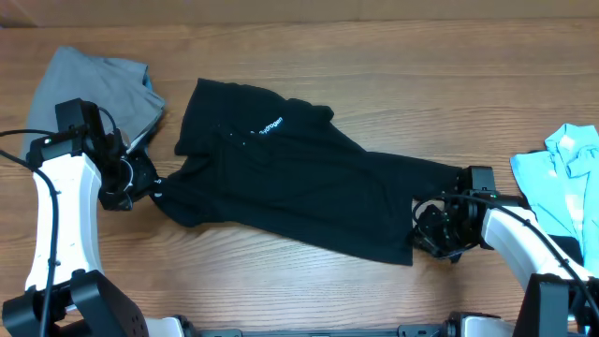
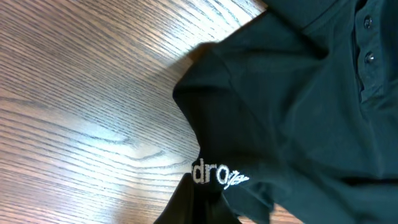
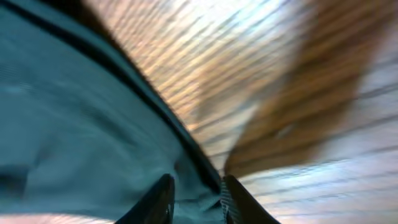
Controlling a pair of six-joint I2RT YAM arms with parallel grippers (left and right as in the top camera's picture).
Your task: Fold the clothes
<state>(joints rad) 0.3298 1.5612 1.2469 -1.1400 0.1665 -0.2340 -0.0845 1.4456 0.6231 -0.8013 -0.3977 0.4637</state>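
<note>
The black short-sleeved shirt (image 1: pixel 299 178) lies spread aslant across the middle of the table, white lettering (image 1: pixel 270 125) near its collar. My left gripper (image 1: pixel 148 184) is shut on the shirt's left edge. In the left wrist view the bunched black cloth (image 2: pixel 298 93) with its lettering (image 2: pixel 217 176) covers the fingers. My right gripper (image 1: pixel 426 225) sits at the shirt's lower right hem. In the right wrist view its jaws (image 3: pixel 198 196) stand a little apart, open, with the shirt's hem (image 3: pixel 74 124) lying between the fingers (image 3: pixel 163 196).
A grey garment (image 1: pixel 94 84) lies crumpled at the back left, just behind my left arm. A light-blue garment (image 1: pixel 571 173) lies at the right edge, beside my right arm. Bare wooden tabletop (image 1: pixel 421 84) shows behind and in front of the shirt.
</note>
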